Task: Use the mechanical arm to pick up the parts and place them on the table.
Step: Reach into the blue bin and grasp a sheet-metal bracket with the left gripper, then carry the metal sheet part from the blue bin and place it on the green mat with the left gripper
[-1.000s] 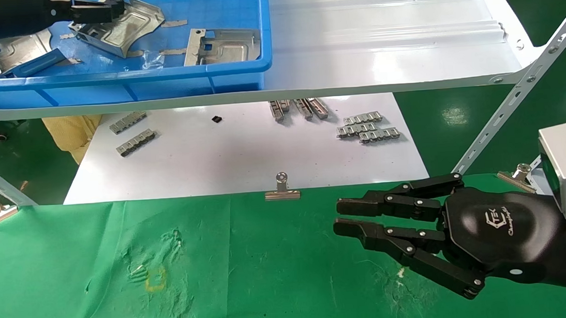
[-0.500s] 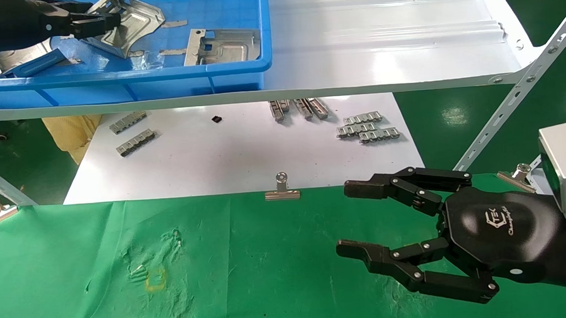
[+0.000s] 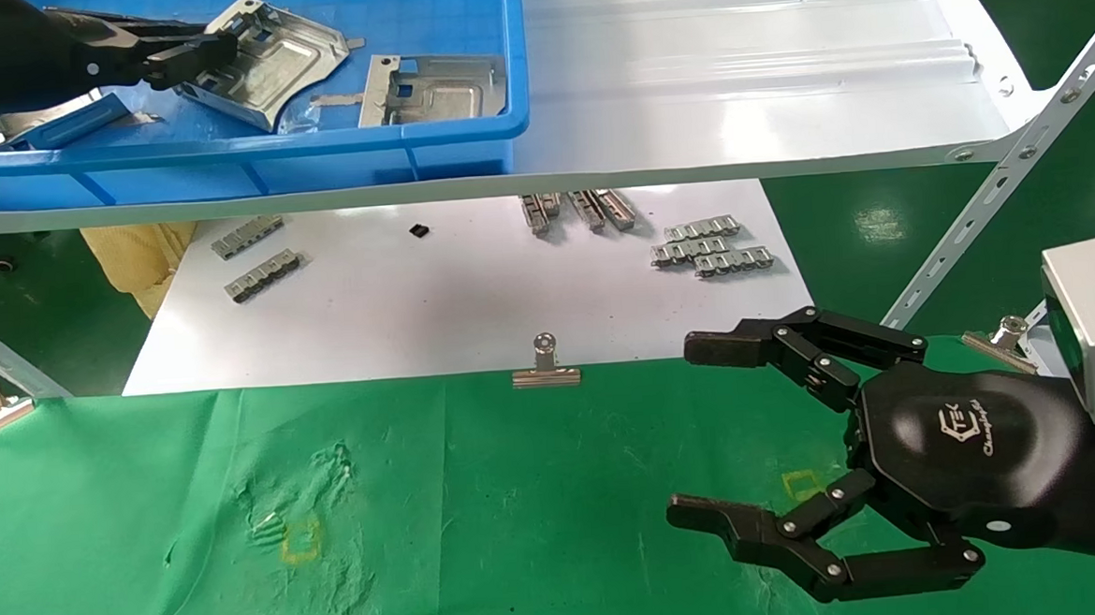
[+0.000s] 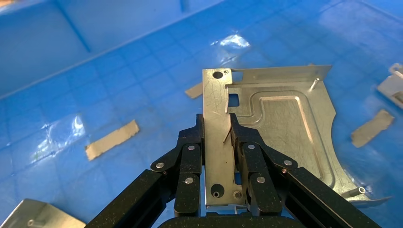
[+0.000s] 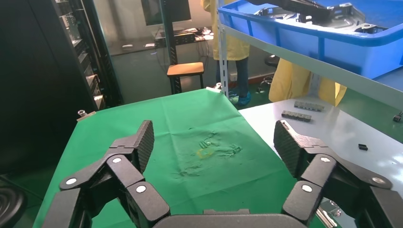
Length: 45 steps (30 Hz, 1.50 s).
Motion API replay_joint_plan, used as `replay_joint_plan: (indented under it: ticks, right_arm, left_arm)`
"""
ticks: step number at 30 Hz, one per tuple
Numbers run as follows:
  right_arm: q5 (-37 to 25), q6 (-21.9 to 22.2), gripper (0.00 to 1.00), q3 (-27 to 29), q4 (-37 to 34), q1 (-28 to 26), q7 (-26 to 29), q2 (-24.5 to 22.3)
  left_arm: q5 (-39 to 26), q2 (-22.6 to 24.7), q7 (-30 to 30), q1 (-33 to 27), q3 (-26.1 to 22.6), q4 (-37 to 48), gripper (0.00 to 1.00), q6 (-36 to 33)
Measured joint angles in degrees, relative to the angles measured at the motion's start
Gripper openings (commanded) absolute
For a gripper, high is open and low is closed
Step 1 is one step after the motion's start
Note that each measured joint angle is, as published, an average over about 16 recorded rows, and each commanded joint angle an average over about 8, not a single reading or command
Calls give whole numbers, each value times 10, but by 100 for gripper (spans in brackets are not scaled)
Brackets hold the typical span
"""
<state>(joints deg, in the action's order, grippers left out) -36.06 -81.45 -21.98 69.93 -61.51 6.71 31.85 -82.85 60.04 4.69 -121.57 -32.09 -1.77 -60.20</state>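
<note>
My left gripper (image 3: 201,52) is inside the blue bin (image 3: 333,141) on the shelf, shut on the bent flange of a silvery metal part (image 3: 277,59). The left wrist view shows the fingers (image 4: 190,152) clamped on the flange of that part (image 4: 280,118). A second part (image 3: 433,88) lies in the bin to its right, and a third (image 3: 22,115) lies at the bin's left end. My right gripper (image 3: 699,431) hovers wide open and empty over the green table (image 3: 474,508), at its right side; its fingers (image 5: 140,140) show in the right wrist view.
A white board (image 3: 462,293) under the shelf holds grey link strips (image 3: 708,247). Binder clips (image 3: 544,364) pin the cloth's far edge. A slanted shelf post (image 3: 992,200) stands near my right arm. Yellow square marks (image 3: 299,538) sit on the cloth.
My left gripper has shifted the part a little to the right in the bin. My right gripper has opened from nearly closed to wide open.
</note>
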Motion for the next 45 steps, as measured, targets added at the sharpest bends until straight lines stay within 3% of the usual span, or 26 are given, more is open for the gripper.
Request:
replay_joint_plan:
  ticks: [7,15,24,37,45]
  right_arm:
    - [0,0,100,0,0,0,0,0]
    - [0,0,100,0,0,0,0,0]
    - [0,0,100,0,0,0,0,0]
    - [0,0,100,0,0,0,0,0]
    - [0,0,100,0,0,0,0,0]
  left_arm:
    - [28,-16,-34,-8,18,-16,0,-72]
    - [62,-37,-80,-9,37,-39,0,-205]
    - [113,-73,-119,32,28,-127,0,-307]
    - [213,-174,-162,152,-74,-351,0,-314]
    - [194,-190,-234,194,-155,-353,0,-303]
